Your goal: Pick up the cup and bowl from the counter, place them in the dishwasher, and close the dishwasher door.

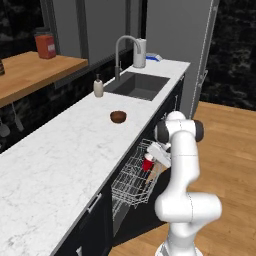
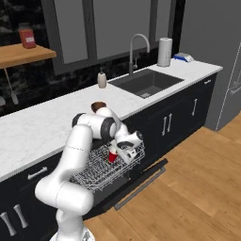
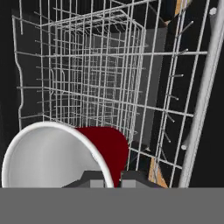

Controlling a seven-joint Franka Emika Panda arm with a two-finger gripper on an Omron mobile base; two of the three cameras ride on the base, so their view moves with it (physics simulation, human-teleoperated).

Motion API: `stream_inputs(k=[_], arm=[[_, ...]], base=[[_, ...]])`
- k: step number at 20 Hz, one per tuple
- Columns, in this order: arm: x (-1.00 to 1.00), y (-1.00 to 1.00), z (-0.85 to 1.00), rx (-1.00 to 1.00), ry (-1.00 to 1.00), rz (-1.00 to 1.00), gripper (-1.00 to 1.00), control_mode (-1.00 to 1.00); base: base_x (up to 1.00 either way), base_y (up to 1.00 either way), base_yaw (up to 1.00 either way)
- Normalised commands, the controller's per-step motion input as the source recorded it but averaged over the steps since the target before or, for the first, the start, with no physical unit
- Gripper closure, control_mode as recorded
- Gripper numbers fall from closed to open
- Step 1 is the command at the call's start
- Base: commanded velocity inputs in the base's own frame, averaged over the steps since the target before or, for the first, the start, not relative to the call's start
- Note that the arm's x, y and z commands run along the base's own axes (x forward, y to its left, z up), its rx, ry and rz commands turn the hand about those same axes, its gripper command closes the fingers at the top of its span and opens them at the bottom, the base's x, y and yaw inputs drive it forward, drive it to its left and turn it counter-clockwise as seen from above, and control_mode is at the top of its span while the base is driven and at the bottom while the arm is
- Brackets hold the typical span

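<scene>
Seen from the hand, the gripper (image 3: 108,180) pinches the red cup's (image 3: 65,153) thin white rim above the wire rack (image 3: 100,83), while the left base camera catches the round brown bowl (image 1: 118,116) on the marble counter (image 1: 55,160).

The cup (image 1: 148,163) hangs over the pulled-out dishwasher rack (image 1: 131,179), apparently above it; the bowl (image 1: 118,116) sits on the counter (image 1: 55,160).

A dark sink (image 1: 136,85) is the spot to start from. A curved silver tap (image 1: 126,47) stands just behind the sink. A small soap bottle (image 1: 98,87) sits just beside its near left corner. A paper towel roll (image 2: 164,52) stands past the sink. A wooden shelf (image 1: 35,72) with a red jar (image 1: 45,46) is well left of the sink.
</scene>
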Motion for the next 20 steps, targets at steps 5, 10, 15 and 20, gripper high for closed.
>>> stream_inputs(k=[5, 10, 15, 20], arm=[[0.77, 0.06, -0.65, 0.0, 0.0, 0.0, 1.0, -1.0], [0.52, 0.0, -0.69, 0.0, 0.0, 0.0, 1.0, -1.0], [-0.11, 0.0, -0.68, -0.06, 0.0, 0.0, 1.0, -1.0], [-0.85, -0.1, -0.65, -0.21, -0.02, 0.0, 1.0, -1.0]], base=[[0.0, 0.0, 0.0], [0.0, 0.0, 0.0], [0.0, 0.0, 0.0], [0.0, 0.0, 0.0]])
